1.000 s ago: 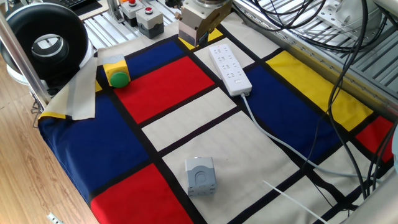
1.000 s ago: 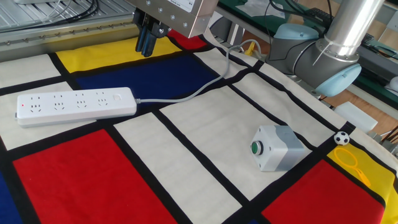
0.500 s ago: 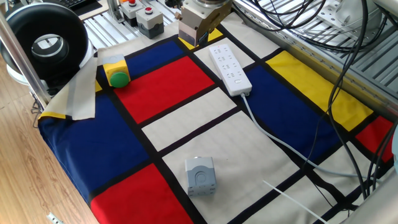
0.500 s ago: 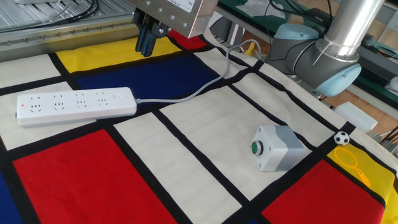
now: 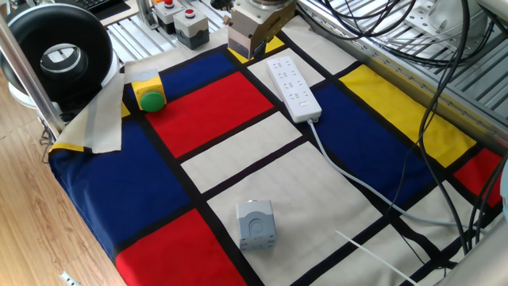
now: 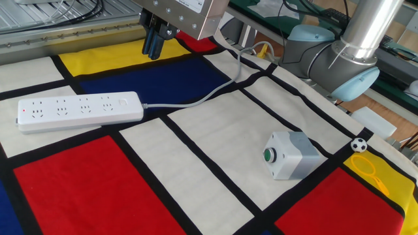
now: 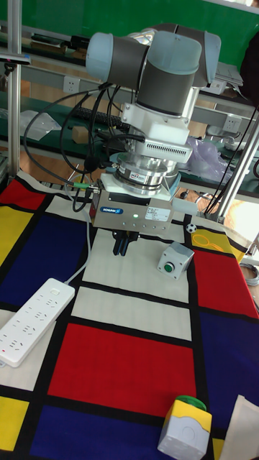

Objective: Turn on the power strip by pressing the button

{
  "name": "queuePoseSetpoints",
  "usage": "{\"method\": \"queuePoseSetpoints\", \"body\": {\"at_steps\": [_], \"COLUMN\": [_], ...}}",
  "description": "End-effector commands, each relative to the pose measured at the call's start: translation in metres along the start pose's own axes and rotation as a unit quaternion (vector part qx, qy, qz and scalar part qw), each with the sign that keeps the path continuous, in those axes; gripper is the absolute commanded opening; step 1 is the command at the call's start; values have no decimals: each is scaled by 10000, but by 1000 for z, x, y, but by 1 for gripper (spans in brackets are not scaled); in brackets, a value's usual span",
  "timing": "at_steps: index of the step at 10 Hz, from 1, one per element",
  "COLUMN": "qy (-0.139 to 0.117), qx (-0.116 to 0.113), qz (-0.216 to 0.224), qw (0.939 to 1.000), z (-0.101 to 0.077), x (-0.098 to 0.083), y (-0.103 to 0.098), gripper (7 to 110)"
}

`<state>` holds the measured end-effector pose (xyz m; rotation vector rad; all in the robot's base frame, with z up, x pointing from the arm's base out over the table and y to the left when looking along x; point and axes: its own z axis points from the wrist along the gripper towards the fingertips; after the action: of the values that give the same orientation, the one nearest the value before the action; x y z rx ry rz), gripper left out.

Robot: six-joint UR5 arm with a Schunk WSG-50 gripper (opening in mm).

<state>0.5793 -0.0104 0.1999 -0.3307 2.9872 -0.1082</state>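
Nothing pressed yet: end effector (image 6: 154,47), fingers seemingly clenched together and grasping nothing, is hovering beyond the power strip (image 6: 78,110), whose button (image 6: 122,102) is sitting untouched near its cable end.

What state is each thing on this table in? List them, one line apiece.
power strip: lying flat, sockets up, nothing plugged in.
button: untouched, nothing on it.
cable: attached to the strip's end, lying slack on the cloth.
gripper: hovering off the cloth, well apart from the strip; finger gap not discernible.
grey box: sitting free, untouched.
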Motion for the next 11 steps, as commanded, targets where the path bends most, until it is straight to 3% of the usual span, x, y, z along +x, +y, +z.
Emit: {"method": "queuePoseSetpoints", "body": {"at_steps": [1, 6, 11], "qy": [-25, 138, 134], "qx": [-62, -105, -89], "qz": [16, 25, 8], "qw": [10000, 9998, 9999], "z": [-1, 0, -1], "x": [-1, 7, 7], "y": [2, 4, 3], "gripper": [7, 7, 7]}}
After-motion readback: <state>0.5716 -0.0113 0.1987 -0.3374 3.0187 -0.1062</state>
